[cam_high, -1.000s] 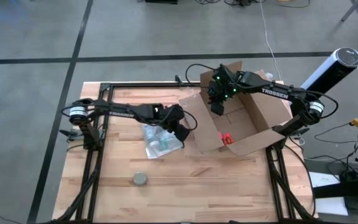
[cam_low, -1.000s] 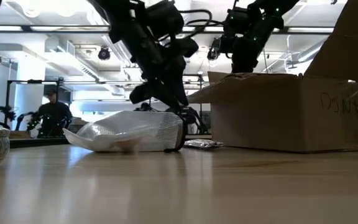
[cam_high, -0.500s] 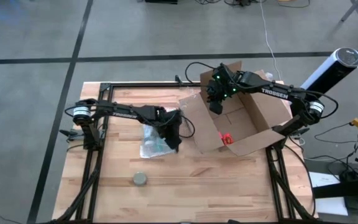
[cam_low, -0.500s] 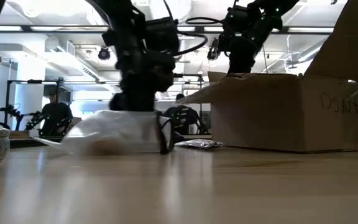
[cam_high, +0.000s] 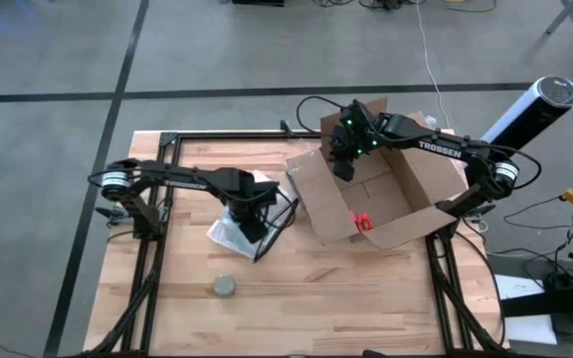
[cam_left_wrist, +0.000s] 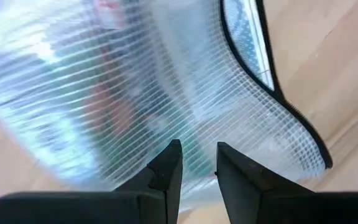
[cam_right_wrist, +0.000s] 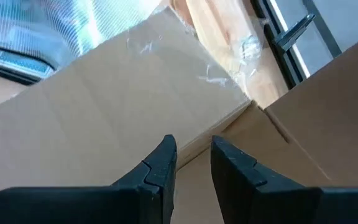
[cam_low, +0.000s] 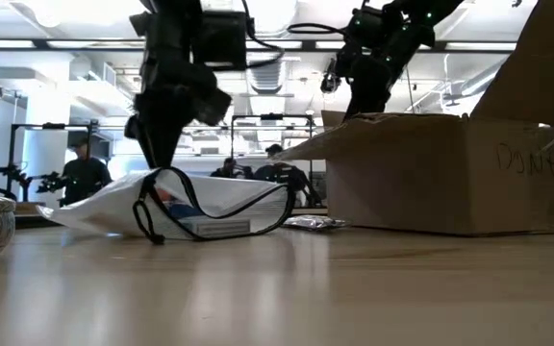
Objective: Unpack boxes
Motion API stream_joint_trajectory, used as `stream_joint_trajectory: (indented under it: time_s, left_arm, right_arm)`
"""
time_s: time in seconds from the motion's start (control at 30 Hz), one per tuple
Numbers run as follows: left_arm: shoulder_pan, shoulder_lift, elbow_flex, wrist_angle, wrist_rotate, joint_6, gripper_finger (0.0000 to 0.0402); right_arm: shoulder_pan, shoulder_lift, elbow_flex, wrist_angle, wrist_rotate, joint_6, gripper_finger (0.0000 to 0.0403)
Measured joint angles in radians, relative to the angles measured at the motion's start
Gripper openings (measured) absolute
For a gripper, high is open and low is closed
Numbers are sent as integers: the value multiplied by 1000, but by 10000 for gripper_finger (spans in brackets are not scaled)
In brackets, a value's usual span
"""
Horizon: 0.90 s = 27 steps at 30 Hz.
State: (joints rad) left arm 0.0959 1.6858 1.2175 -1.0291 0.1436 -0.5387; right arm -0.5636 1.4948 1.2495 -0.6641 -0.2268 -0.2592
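Observation:
The brown cardboard box [cam_high: 391,194] stands open at the table's right, its flaps spread; a red knife [cam_high: 362,221] lies inside. A translucent mesh pouch [cam_high: 235,227] with a black zip edge [cam_low: 221,223] lies on the wood left of the box. My left gripper [cam_high: 253,225] points down, shut on the pouch. My right gripper [cam_high: 344,169] hovers over the crease [cam_right_wrist: 253,107] where the box's left flap [cam_right_wrist: 123,93] meets its wall, with a narrow gap between its fingers. My left gripper pinches the pouch's mesh face [cam_left_wrist: 194,134] between its two fingers, from above, pointing down; one layer or several, I cannot tell. The held part is raised a little and the rest of the pouch [cam_low: 113,207] lies on the table. My right gripper stands astride the box's flap crease; whether it touches the cardboard I cannot tell.
A small round tin [cam_high: 225,286] sits near the table's front edge, left of centre. Crumpled clear film [cam_low: 311,223] lies by the box's far left corner. A black frame rail [cam_high: 217,136] runs along the far edge. People show in the room behind [cam_low: 83,178].
My left gripper has gone toward the table's left and near edges, away from the box, and tipped until it points down. The pouch has slid along with it and turned, so its black zip edge now shows toward the box and the near side.

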Motion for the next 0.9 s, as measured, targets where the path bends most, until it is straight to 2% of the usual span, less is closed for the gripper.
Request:
stream_joint_trajectory:
  time_s: [0.27, 0.43, 0.67, 0.9]
  left_arm:
    - [0, -136, 0, 25, -80, -83, 82]
    - [-7, -187, 0, 75, -90, -110, 82]
    - [-56, -176, 0, 176, -45, -102, 93]
    - [-100, -124, 0, 237, -50, -164, 141]
  right_arm:
    - [0, 0, 0, 38, 0, 7, 76]
    - [0, 0, 0, 65, 0, 31, 71]
    - [0, 0, 0, 69, 0, 38, 89]
    - [0, 0, 0, 72, 0, 51, 112]
